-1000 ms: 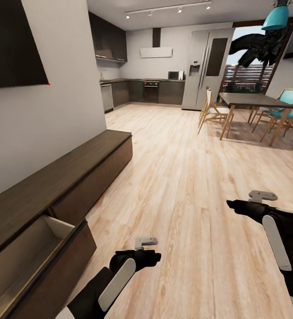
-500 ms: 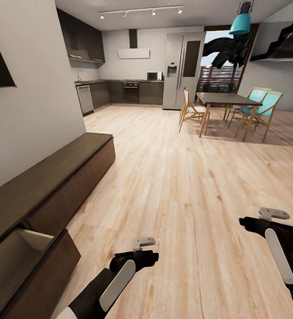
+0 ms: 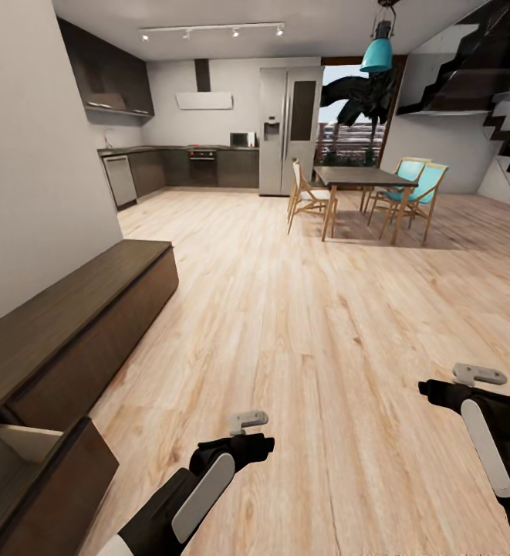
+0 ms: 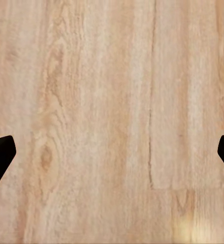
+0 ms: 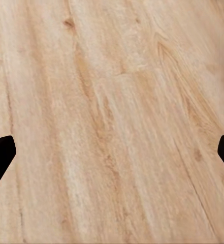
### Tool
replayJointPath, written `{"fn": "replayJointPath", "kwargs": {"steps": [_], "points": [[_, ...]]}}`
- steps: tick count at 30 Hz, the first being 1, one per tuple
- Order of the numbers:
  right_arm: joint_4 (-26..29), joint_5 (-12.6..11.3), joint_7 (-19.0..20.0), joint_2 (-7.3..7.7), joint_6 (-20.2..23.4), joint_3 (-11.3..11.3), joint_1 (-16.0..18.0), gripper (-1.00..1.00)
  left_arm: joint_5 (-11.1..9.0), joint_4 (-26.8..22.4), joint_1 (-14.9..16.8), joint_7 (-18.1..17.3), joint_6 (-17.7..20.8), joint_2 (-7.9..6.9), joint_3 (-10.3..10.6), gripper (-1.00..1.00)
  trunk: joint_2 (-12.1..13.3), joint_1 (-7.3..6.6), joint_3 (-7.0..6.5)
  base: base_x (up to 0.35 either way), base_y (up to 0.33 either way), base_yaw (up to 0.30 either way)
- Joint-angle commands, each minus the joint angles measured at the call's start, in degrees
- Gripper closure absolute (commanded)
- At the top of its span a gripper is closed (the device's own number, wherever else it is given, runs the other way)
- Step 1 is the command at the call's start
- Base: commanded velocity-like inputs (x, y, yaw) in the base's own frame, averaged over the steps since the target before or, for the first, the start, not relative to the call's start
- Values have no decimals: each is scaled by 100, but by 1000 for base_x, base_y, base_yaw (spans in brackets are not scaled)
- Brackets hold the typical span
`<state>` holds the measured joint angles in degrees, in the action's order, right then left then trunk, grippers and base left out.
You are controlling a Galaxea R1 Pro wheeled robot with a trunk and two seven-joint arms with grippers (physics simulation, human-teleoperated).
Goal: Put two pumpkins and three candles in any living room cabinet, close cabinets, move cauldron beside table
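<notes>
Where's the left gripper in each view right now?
Head view: left gripper low, left of centre, over bare floor.
Left wrist view: its dark fingertips at opposite edges, spread wide.
Right wrist view: right gripper tips instead.
Shared landmark: pale wood floor.

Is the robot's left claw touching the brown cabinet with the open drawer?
Apart. In the head view, bare wooden floor lies between the left gripper and the cabinet, whose drawer stands pulled out.

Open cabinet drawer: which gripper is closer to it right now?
Left. The left gripper hangs just beside the open drawer; the right gripper is across the floor, farther away.
</notes>
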<state>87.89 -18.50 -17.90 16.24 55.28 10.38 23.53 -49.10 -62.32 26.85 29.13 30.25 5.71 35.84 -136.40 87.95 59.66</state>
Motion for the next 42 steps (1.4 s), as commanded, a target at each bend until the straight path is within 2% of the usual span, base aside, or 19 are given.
{"fn": "replayJointPath", "kwargs": {"steps": [1,3,5,7,8,10,13,15,19,20,21,24,25,29,38,39,40,41,42], "points": [[4,-59,-53,2,17,-2,4,-100,-61,-8,4,58,-1,-3,8,-100,-2,-1,-3,0,0,-193],[-347,-65,-49,27,14,191,3,-100,-54,80,4,54,-16,-9,10,-100,-2,-1,-19,19,0,-184],[-966,-58,-14,43,-128,395,3,-100,-49,123,4,-7,-28,-9,11,-100,-2,-1,-35,167,0,-183],[-1227,-56,13,98,-348,440,3,-100,-48,174,4,-52,-57,-7,11,-100,-2,-1,-49,259,0,-160],[-1642,-60,311,276,-884,427,3,-100,-47,229,4,-88,-92,-1,11,-100,-2,-1,-51,318,0,-37],[-1798,-51,579,307,-1077,426,3,-100,-49,239,4,-93,-97,-3,8,-100,-2,-1,-54,323,0,-27],[-2204,-27,1280,357,-1476,437,3,-100,-52,316,4,-98,-106,-1,4,-100,-2,-1,-55,329,0,-12],[-2338,60,1509,387,-1594,433,3,-100,-49,394,4,-99,-134,4,3,-100,-2,-1,-56,332,0,-5],[-2401,352,1680,427,-1633,426,-44,-100,-44,457,4,-100,-308,-10,6,-100,-2,-1,-56,333,0,-18],[-2391,543,1828,446,-1634,436,-180,-100,-46,482,4,-101,-440,-27,2,-100,-2,-1,-56,334,0,-157],[-2402,623,1969,450,-1644,445,-250,-100,-46,499,4,-101,-527,-36,-1,-100,-2,-1,-56,334,0,-200],[-2398,694,2127,454,-1664,447,-321,-100,-49,523,4,-101,-618,-44,-1,-100,-2,-1,-56,335,0,-227],[-2203,740,2224,457,-1647,439,-388,-100,-49,541,4,-101,-680,-49,1,-100,-2,-1,-58,335,0,-261],[-1831,780,2257,455,-1633,443,-570,-100,-45,551,4,-101,-712,-51,2,-100,-2,-1,-69,335,0,-267],[-1474,823,2305,461,-1718,495,-796,-100,-40,649,4,-101,-724,-51,9,-100,-2,-1,-112,335,0,-260],[-1434,812,2332,462,-1782,542,-812,-100,-39,679,4,-101,-724,-51,9,-100,-2,-1,-119,335,0,-235],[-1382,792,2484,454,-2078,761,-833,-100,-39,726,4,-101,-723,-52,10,-100,-2,-1,-125,335,0,-231],[-1362,784,2728,429,-2595,1066,-844,-100,-39,759,4,-101,-723,-52,10,-100,-2,-1,-132,335,0,-224],[-1361,784,2851,419,-2872,1213,-847,-100,-38,771,4,-101,-723,-52,10,-100,-2,-1,-139,335,0,-219]]}}
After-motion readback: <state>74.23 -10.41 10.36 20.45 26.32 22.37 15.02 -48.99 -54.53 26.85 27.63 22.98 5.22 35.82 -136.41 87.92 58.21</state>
